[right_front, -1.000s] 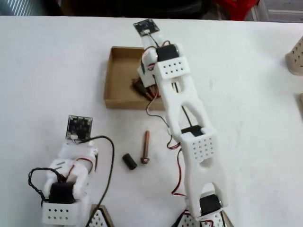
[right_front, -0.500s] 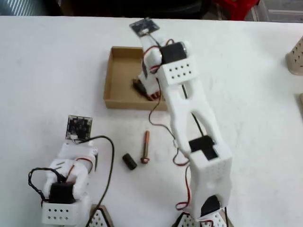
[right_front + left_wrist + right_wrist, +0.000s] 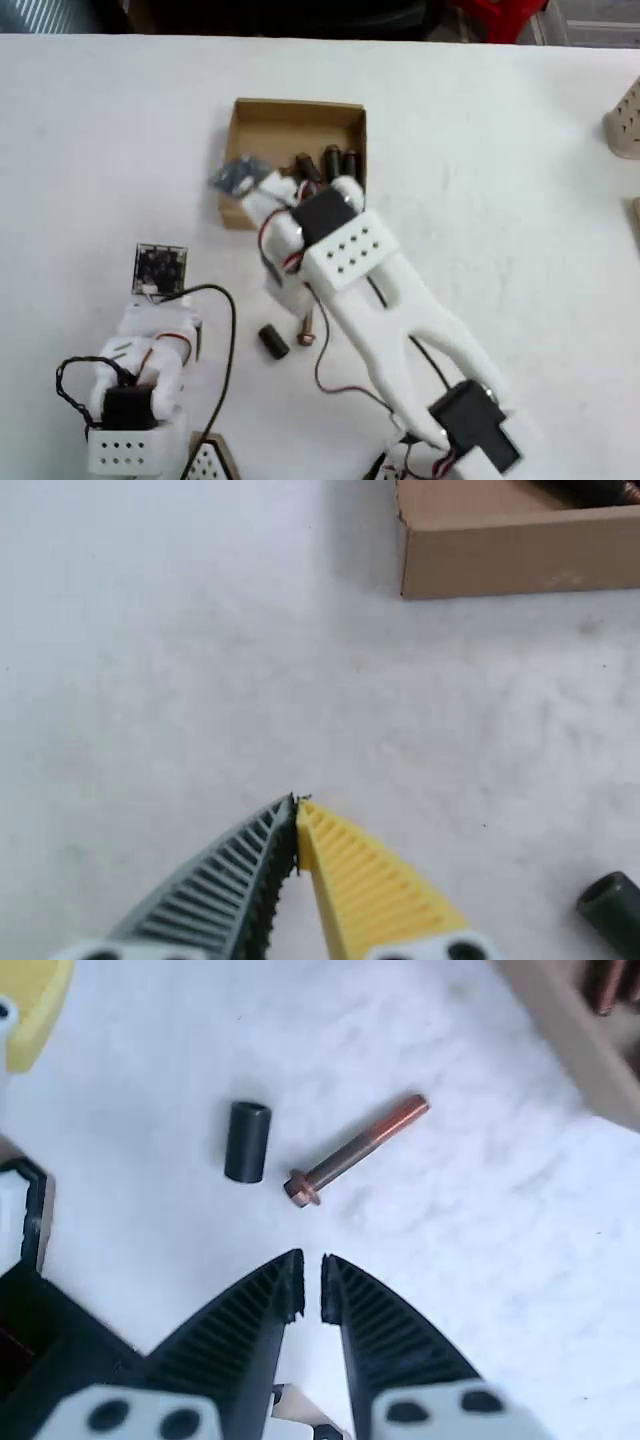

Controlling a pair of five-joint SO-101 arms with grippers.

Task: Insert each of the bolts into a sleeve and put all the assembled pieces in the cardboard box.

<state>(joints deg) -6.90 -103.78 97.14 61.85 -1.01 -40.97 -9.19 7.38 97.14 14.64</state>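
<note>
A copper bolt [image 3: 355, 1150] lies flat on the white table with a black sleeve [image 3: 247, 1140] close beside its head. My right gripper [image 3: 311, 1286] hovers just short of the bolt's head, its fingers almost together with only a thin slit and nothing between them. In the high view the right arm [image 3: 340, 250] covers most of the bolt, leaving its head [image 3: 306, 337] and the sleeve [image 3: 273, 341] showing. The cardboard box [image 3: 290, 110] holds several assembled pieces [image 3: 328, 160]. My left gripper [image 3: 296, 808] is shut and empty, low over bare table.
The left arm [image 3: 140, 360] rests at the front left of the table. The box's near corner [image 3: 500, 565] stands ahead of the left gripper, and the sleeve [image 3: 612, 908] is off to its side. A perforated beige object [image 3: 625, 120] sits at the right edge.
The right arm has pulled back out of the box and swung toward the front, now standing over the loose bolt. The assembled pieces in the box are uncovered. The left arm has hardly moved.
</note>
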